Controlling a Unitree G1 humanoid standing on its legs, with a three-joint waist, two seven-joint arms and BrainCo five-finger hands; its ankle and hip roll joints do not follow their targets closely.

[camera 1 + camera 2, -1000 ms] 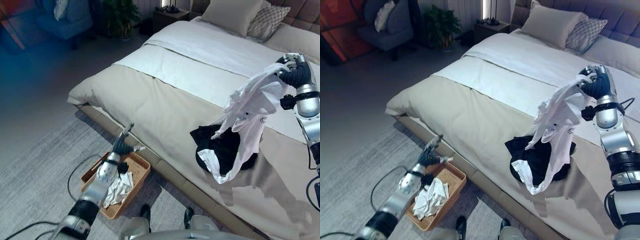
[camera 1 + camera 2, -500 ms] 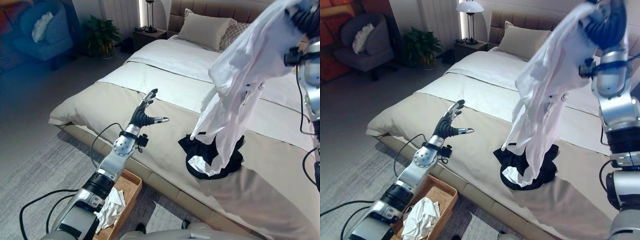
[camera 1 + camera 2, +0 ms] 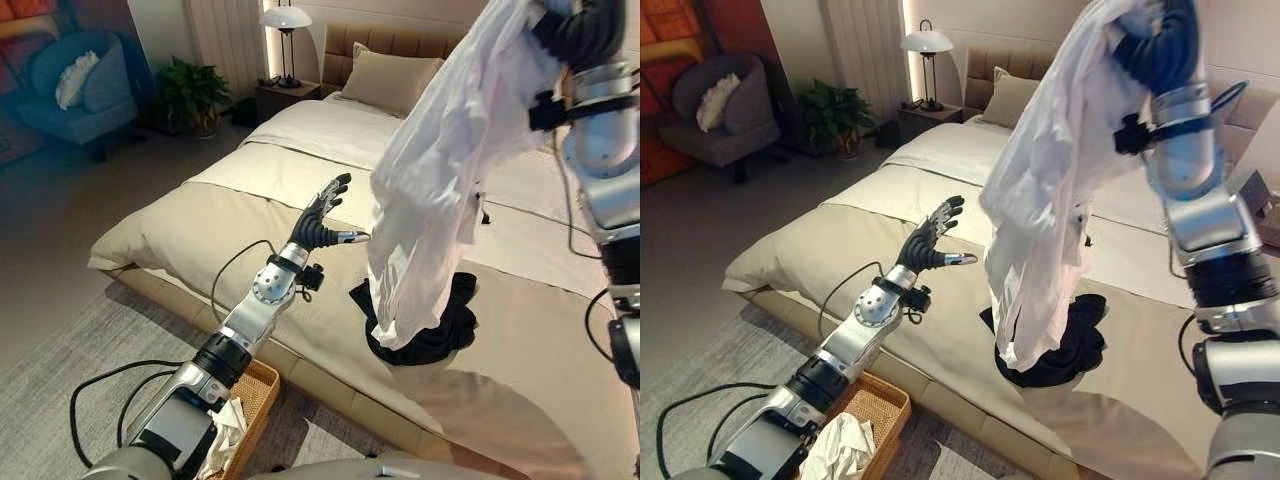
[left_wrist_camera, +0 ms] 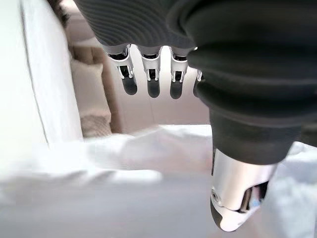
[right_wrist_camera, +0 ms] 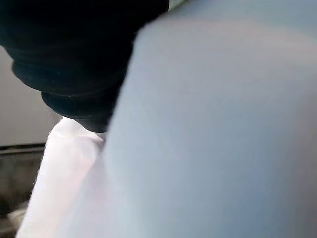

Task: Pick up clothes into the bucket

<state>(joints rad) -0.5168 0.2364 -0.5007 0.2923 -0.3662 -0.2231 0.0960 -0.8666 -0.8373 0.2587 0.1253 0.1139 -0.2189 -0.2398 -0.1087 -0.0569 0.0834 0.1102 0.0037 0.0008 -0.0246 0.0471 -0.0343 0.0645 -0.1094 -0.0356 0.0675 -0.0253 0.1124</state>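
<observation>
White shirt (image 3: pixel 440 170) hangs high over the bed (image 3: pixel 230 210), bunched at the top in our right hand (image 3: pixel 1160 45), whose fingers are curled round the cloth; its hem dangles just above a black garment (image 3: pixel 445 325) left on the bed's tan cover. Our left hand (image 3: pixel 322 215) is raised over the bed near the shirt's lower half, fingers spread wide & straight, thumb out, holding nothing. The wicker basket (image 3: pixel 872 400) sits on the floor beside the bed's near edge, w/ a white garment (image 3: pixel 835 450) already in it. We judge the step as carry: shirt lifted clear, not yet over the basket. Next move likely calls for passing the shirt to our left hand over the bed, left hand maybe gathering the loose tail so it doesn't drag or snag the black piece, then letting go above the basket's rim.
</observation>
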